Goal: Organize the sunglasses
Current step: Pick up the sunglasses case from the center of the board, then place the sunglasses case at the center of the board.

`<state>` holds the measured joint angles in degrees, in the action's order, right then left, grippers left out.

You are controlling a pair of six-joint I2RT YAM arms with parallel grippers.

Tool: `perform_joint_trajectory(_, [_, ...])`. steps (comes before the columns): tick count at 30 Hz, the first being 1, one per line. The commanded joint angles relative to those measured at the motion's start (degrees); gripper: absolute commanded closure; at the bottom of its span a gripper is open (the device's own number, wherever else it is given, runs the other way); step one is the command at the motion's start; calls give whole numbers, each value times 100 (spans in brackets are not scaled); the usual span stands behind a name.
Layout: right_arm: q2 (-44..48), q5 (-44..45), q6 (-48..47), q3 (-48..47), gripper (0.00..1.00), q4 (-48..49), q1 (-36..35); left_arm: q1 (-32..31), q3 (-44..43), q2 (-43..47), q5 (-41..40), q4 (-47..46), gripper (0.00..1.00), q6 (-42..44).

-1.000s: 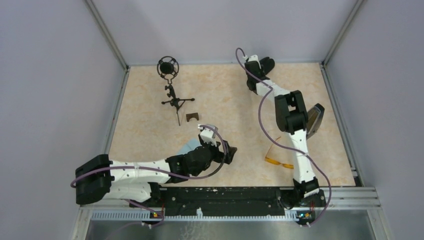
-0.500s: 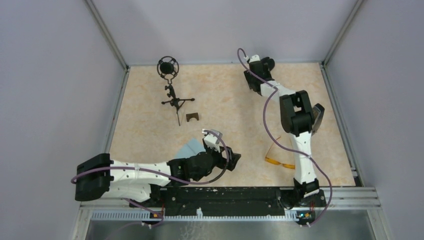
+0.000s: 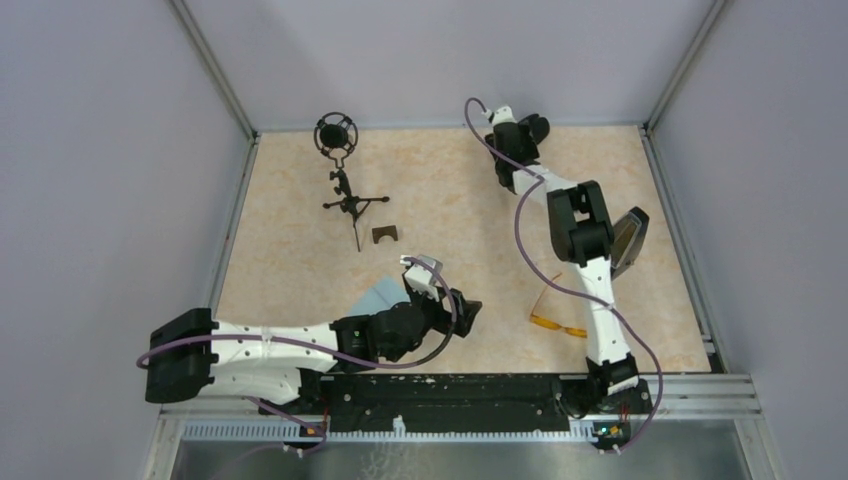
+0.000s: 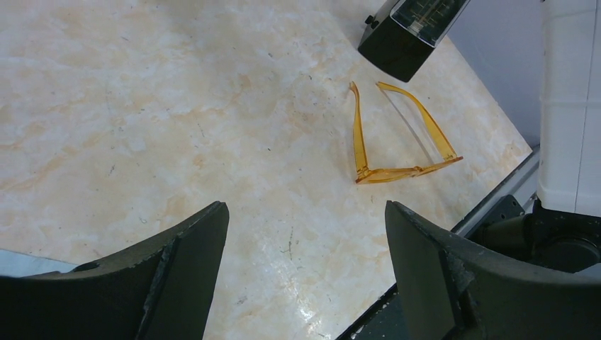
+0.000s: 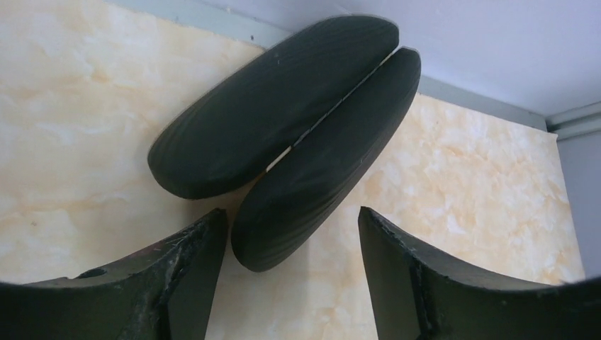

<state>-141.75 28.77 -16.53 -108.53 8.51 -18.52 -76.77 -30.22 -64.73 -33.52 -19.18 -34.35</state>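
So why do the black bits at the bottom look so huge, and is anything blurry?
Left wrist view: the left fingers sit by the camera, so they look huge, while the sunglasses are sharp. Right wrist view: the right fingers loom the same way, and the black case is crisp. Top view: even light, nothing blurred.

Top camera looks steeply down over the whole table point(image 3: 300, 200). Left wrist, raised, shares the sunglasses point(image 4: 397, 134) with it; right wrist hugs what seems a black case point(image 5: 283, 134).
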Motion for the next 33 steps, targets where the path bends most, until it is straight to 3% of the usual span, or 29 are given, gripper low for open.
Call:
perform_joint_trajectory(1, [-147,378,-299,-250,35,533,-2,-31,-179,149,-179,-75,13,144])
perform_joint_trajectory(7, [282,560,-492,476,58,1187,-13,-31,-183,123,-87,-75,13,93])
perform_joint_trajectory(10, [759,522,-587,1049,79,1556,-14,-39,-133,104,-48,-142,13,70])
perform_joint_trajectory(12, [1122,498,-603,1475,98,1675,-3,-40,-134,114,-42,-155,13,113])
perform_joint_trajectory(13, [1316,482,-567,1637,100,1668,-4,-40,-134,131,-51,-137,13,150])
perform_joint_trajectory(17, [2503,28,-136,2394,100,1223,-2,-40,-132,199,-210,95,12,305])
perform_joint_trajectory(20, [3427,-841,689,2831,100,255,27,-40,-133,320,-282,421,12,332])
perform_joint_trajectory(26, [4560,-4217,1692,3443,100,-1761,239,-40,-96,860,-358,1298,12,212])
perform_joint_trajectory(33, [4058,-7402,1687,3604,100,-3494,362,-40,-262,1569,-412,2504,12,634])
